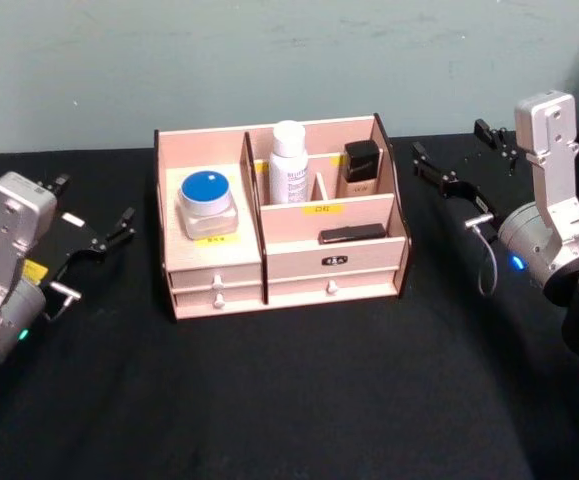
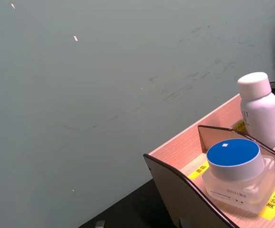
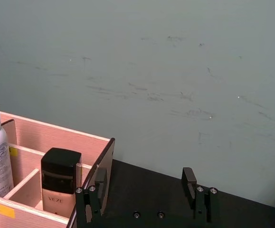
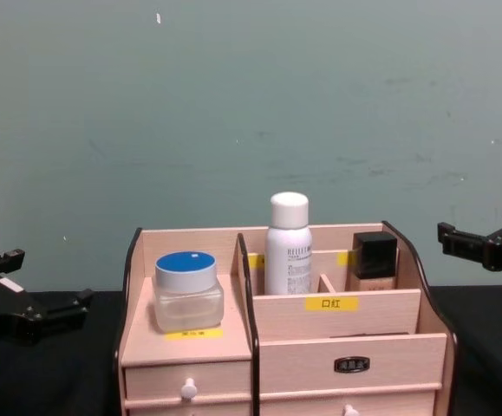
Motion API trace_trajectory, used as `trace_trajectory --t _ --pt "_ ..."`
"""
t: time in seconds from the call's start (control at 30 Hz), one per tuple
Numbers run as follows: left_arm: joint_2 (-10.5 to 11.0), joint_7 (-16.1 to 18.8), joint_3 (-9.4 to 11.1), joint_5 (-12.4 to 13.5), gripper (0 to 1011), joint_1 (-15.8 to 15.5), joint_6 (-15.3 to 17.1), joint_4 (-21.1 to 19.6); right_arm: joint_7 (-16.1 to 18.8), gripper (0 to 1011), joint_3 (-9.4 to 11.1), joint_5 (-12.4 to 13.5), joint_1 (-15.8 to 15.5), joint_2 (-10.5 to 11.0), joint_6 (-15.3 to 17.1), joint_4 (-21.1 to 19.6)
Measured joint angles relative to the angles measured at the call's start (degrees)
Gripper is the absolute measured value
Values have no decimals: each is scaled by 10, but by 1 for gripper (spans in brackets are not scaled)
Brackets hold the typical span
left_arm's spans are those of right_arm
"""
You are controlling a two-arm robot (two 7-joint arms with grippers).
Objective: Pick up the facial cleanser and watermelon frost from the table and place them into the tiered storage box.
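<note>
Head view shows the tiered storage box (image 1: 214,262) at the middle of the black table (image 1: 289,400), its drawers facing the robot. The facial cleanser (image 1: 289,163) stands upright in the rear middle compartment, long axis vertical and rounded cap up, rising above the box walls. The watermelon frost (image 1: 207,204) sits upright on the wide left shelf, blue lid facing up, a yellow label just in front of it. A black-capped beige bottle (image 1: 360,167) stands in the rear right compartment, and a flat black item (image 1: 352,234) lies crosswise in the lower front tier. The left gripper (image 1: 97,238) hovers at the table's left side, apart from the box, its fingers spread and holding nothing. The right gripper (image 1: 454,170) hovers to the right of the box, near its dark side edge; the right wrist view shows its fingers (image 3: 189,179) apart with nothing between them.
</note>
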Motion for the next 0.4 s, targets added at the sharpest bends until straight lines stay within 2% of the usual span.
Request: trace_trajectory --t 0.4 --pt "0 0 0 0 1010 0 0 0 0 1002 0 0 -1 1 0 -1"
